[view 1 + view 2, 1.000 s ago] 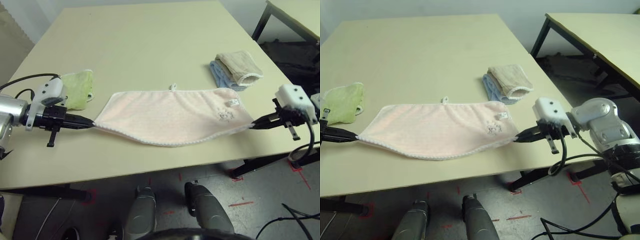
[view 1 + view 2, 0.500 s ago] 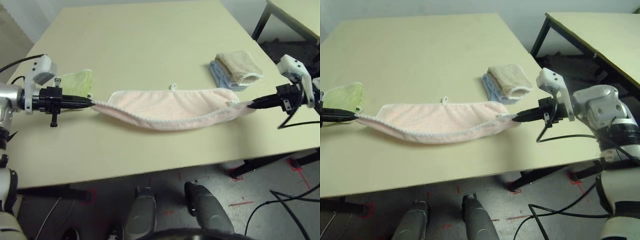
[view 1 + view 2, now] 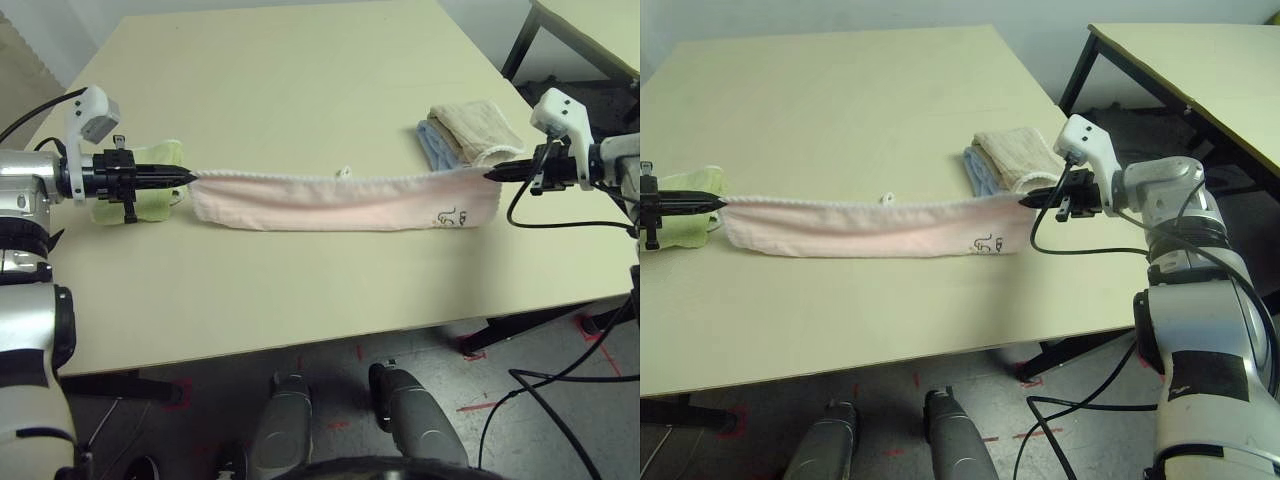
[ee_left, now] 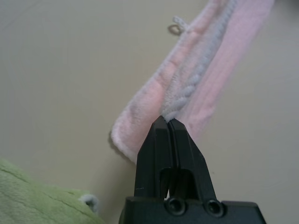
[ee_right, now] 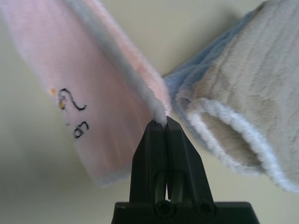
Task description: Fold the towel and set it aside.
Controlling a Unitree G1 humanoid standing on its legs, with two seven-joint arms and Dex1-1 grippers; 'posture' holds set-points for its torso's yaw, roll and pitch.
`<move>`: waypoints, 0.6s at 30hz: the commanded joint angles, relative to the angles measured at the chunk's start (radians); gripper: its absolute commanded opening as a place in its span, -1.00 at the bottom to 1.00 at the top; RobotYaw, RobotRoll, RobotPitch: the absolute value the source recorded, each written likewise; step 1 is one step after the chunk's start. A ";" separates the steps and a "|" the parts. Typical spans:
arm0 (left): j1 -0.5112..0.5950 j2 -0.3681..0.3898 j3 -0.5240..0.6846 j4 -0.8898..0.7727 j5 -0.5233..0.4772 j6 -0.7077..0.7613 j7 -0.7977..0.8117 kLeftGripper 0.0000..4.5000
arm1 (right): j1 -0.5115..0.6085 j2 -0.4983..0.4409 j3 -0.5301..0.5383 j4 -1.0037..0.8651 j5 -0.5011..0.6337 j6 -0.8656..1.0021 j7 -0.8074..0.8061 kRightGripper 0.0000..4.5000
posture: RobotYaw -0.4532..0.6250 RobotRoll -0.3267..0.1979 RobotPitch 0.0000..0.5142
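Observation:
The pale pink towel hangs stretched in a long band between my two grippers, its whitish scalloped edge uppermost and its lower part lying on the table. A small dark logo shows near its right end. My left gripper is shut on the towel's left top corner. My right gripper is shut on the right top corner, just in front of the folded cloths.
A small light-green cloth lies under my left gripper at the table's left. Folded beige and blue cloths sit at the right behind my right gripper. A second table stands at the far right.
Both grippers have carried the towel's near corners up and away from me toward its far edge, folding it in half lengthwise. The logo now faces me on the hanging layer.

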State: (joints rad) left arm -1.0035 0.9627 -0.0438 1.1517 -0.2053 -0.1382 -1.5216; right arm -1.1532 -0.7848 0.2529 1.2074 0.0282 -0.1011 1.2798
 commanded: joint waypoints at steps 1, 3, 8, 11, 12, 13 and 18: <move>-0.012 -0.014 0.026 0.046 0.037 -0.021 0.040 -0.98 | -0.016 0.018 -0.035 0.045 -0.042 -0.014 -0.080 -1.00 | -0.09 0.25 -0.35; -0.010 -0.028 0.033 0.055 0.049 -0.029 0.053 -0.98 | -0.018 0.031 -0.047 0.057 -0.057 -0.017 -0.096 -1.00 | -0.09 0.25 -0.35; -0.002 -0.044 0.048 0.065 0.072 -0.038 0.061 -0.98 | -0.013 0.052 -0.060 0.068 -0.091 -0.029 -0.099 -1.00 | -0.09 0.25 -0.35; 0.002 -0.045 0.054 0.070 0.084 -0.046 0.070 -0.98 | -0.011 0.063 -0.064 0.072 -0.111 -0.028 -0.108 -1.00 | -0.09 0.25 -0.35; 0.004 -0.044 0.056 0.071 0.088 -0.050 0.077 -0.98 | -0.010 0.065 -0.064 0.073 -0.117 -0.026 -0.115 -1.00 | -0.09 0.25 -0.35; 0.005 -0.043 0.059 0.073 0.091 -0.053 0.083 -0.99 | -0.010 0.068 -0.064 0.075 -0.124 -0.023 -0.123 -0.91 | -0.08 0.25 -0.37; 0.011 -0.038 0.066 0.080 0.113 -0.068 0.116 -0.68 | -0.013 0.076 -0.075 0.078 -0.144 -0.020 -0.148 -0.21 | -0.08 0.25 -0.38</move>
State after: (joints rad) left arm -1.0020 0.9193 0.0144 1.2190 -0.1128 -0.1967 -1.4140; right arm -1.1582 -0.7147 0.1886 1.2722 -0.0982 -0.1218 1.1402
